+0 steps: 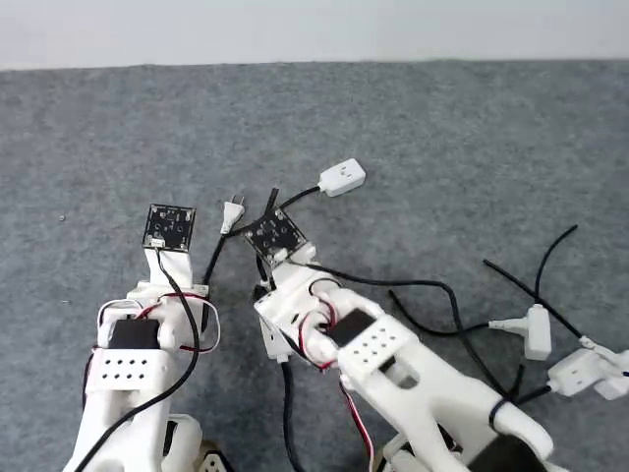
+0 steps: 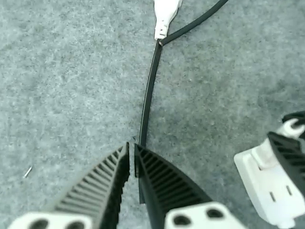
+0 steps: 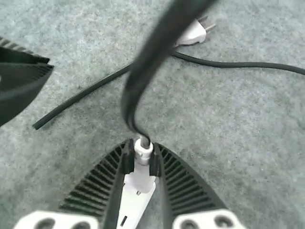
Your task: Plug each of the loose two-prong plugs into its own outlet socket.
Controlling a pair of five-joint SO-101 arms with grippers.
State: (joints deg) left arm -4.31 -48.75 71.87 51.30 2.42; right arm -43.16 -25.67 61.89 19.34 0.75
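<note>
Right gripper (image 3: pixel 141 150) is clamped on a white plug at an outlet socket (image 3: pixel 136 187), fingers squeezing it right at the neck where its thick black lead (image 3: pixel 152 62) comes out. The left wrist view catches that socket's face with its two slots, sitting just beside the left gripper (image 2: pixel 132 151). That one's fingers are pretty much together, only a sliver between the tips. The thin black cord (image 2: pixel 150 90) of a loose two-prong plug (image 2: pixel 167 12) runs straight in under those fingers, and I can't tell if they actually pinch it or just sit over it. The plug itself lies flat on the grey carpet (image 1: pixel 442 128) a bit ahead of both grippers, prongs pointing away from them. In the high view there's a second outlet socket (image 1: pixel 342 177) lying free past the plug, not touching it, on its own black cord. More white cord ends (image 1: pixel 537 331) lie well off on the right arm's outer side
</note>
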